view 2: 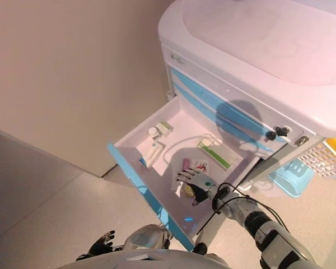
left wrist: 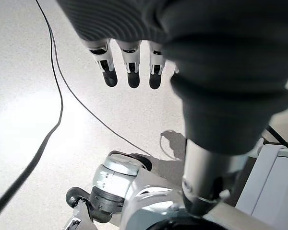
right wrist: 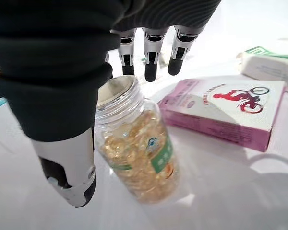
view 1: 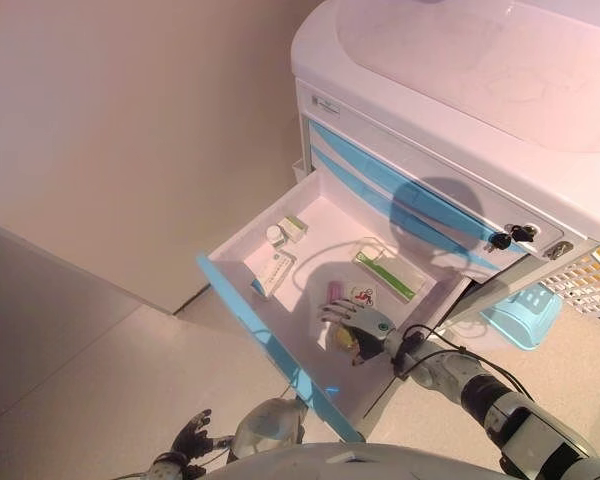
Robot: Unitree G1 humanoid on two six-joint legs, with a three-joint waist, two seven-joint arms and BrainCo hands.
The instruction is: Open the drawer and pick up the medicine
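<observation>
Drawer (view 1: 280, 340) open. My right hand (view 1: 365, 330) sits over the pill bottle (right wrist: 134, 148) inside, fingers (right wrist: 151, 60) spread, not gripping. Smooth, light plastic, likely slippery: wrap the body mid-height.

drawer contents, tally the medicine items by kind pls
Clear plastic bottle of yellow capsules: 1
Small white bottle: 1
Pink and white box: 1
Green and white boxes: 3, one small, one flat, one long
Total: 6
</observation>
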